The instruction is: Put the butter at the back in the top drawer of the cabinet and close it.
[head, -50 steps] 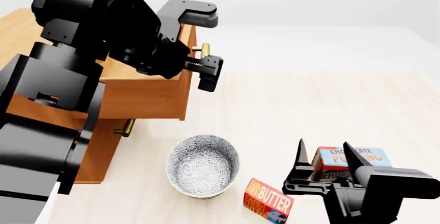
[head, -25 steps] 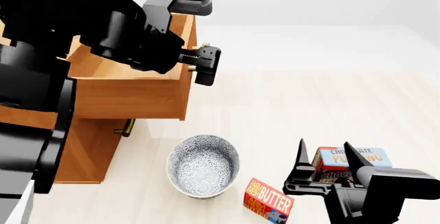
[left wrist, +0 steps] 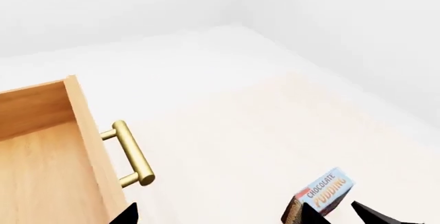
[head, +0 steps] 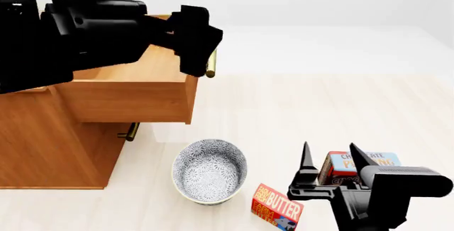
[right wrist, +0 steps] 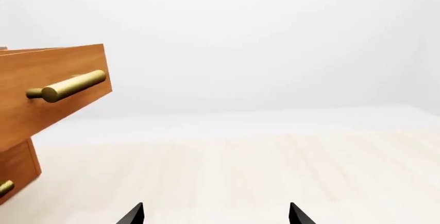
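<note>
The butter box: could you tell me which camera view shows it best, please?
The head view shows it best: the butter lies on the floor between the patterned bowl and the right gripper, its lettering readable. The left wrist view shows only the chocolate pudding box; the right wrist view shows no butter.

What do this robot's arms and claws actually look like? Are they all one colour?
Yes, matte black throughout. The left arm is bulky, built of blocky and rounded housings. The right gripper has two thin, pointed fingers on a flat crossbar fixed to a boxy wrist block. No cables, markings or coverings show.
</note>
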You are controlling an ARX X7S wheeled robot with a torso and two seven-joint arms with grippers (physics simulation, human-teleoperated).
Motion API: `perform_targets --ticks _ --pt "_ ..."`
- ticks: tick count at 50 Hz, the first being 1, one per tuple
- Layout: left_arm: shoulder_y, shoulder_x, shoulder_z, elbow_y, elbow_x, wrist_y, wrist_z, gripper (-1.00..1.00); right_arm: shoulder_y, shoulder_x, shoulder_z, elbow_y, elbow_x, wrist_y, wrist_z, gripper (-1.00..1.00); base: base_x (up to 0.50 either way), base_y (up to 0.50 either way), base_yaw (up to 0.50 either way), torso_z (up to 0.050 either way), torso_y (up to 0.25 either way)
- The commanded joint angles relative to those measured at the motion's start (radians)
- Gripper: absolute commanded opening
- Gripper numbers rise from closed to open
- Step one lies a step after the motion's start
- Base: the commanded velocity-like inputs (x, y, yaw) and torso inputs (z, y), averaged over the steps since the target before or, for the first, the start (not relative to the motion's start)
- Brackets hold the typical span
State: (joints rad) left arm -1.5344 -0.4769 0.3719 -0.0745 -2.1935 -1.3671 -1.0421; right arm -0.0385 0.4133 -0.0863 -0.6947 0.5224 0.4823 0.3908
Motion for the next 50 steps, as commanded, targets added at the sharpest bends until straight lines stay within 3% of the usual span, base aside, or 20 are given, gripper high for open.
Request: perform_targets --ticks 1,11,20,30,40,45,50 --pt "0.164 -0.154 -0.097 0.394 -0.255 0.140 -0.189 1.00 0.044 0.047 0.002 -0.063 0.060 0.122 0.024 1.00 0.00 0.00 0.00 0.000 0.000" --pt "0.376 -0.264 -0.289 0.731 -0.339 0.239 -0.224 1.00 0.186 0.231 0.101 -0.214 0.458 0.495 0.078 1.00 0.00 0.00 0.00 0.000 0.000" --pt "0.497 -0.307 -0.441 0.874 -0.376 0.273 -0.221 1.00 0.415 0.383 0.117 -0.143 0.925 0.712 0.175 1.00 0.00 0.00 0.00 0.000 0.000" --pt "0.571 -0.337 -0.541 0.879 -0.401 0.257 -0.193 1.00 0.748 0.479 -0.110 0.034 1.244 0.908 0.241 1.00 0.00 0.00 0.00 0.000 0.000" --pt "0.614 -0.339 -0.582 0.877 -0.403 0.252 -0.176 1.00 1.088 0.524 -0.507 0.269 1.600 1.027 0.411 1.00 0.00 0.00 0.00 0.000 0.000" --pt "0.620 -0.335 -0.581 0.870 -0.394 0.247 -0.169 1.00 1.210 0.506 -0.668 0.374 1.652 1.079 0.411 1.00 0.00 0.00 0.00 0.000 0.000" --pt "0.630 -0.337 -0.589 0.869 -0.394 0.244 -0.162 1.00 1.337 0.494 -0.848 0.437 1.611 1.085 0.301 1.00 0.00 0.00 0.00 0.000 0.000"
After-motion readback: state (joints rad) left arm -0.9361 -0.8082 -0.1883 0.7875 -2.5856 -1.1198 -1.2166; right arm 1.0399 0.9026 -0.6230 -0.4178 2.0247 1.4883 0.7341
